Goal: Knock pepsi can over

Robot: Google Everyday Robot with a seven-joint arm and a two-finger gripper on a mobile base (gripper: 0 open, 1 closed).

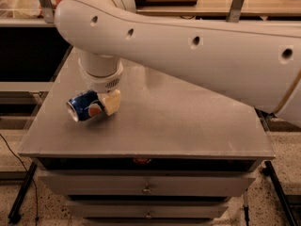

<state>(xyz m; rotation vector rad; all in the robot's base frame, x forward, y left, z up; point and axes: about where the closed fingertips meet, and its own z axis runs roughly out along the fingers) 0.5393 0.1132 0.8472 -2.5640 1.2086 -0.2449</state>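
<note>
the gripper (100,105) was clamped on the pepsi can (83,106), holding it on its side low over the front-left part of the table (188,121), silver end facing left. to finish well, it seemed best to settle the can's side flat on the top and release gently, lest it roll off the nearby edge. the white arm (197,46) reached in from the right, wrist turned straight down over the can.
</note>
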